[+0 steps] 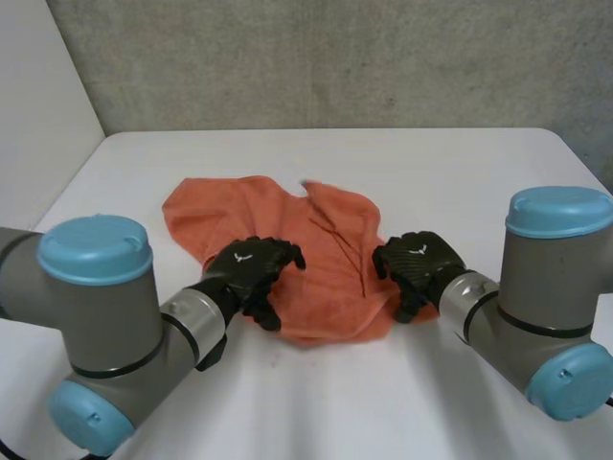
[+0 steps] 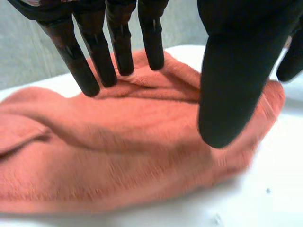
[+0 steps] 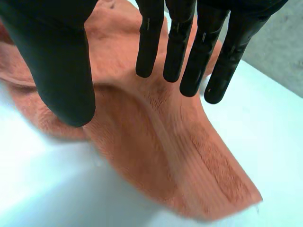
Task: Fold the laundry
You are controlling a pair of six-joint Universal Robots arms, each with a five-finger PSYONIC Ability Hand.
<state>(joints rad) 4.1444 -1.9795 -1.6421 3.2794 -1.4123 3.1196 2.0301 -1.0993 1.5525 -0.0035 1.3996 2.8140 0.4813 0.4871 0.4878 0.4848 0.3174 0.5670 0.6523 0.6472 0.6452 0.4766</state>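
Observation:
An orange cloth (image 1: 321,235) lies rumpled and partly folded in the middle of the white table (image 1: 441,168). My left hand (image 1: 251,271) hovers over the cloth's near left part. In the left wrist view its fingers (image 2: 97,64) are straight and its thumb stands apart above the cloth (image 2: 118,151), pinching nothing. My right hand (image 1: 418,263) is at the cloth's near right edge. In the right wrist view that hand (image 3: 61,61) has straight fingers (image 3: 177,47) and a spread thumb just above a raised ridge of the cloth (image 3: 161,137), with nothing between them.
White tabletop surrounds the cloth on all sides. A grey wall (image 1: 335,57) rises behind the table's far edge. Both arms reach in from the near corners.

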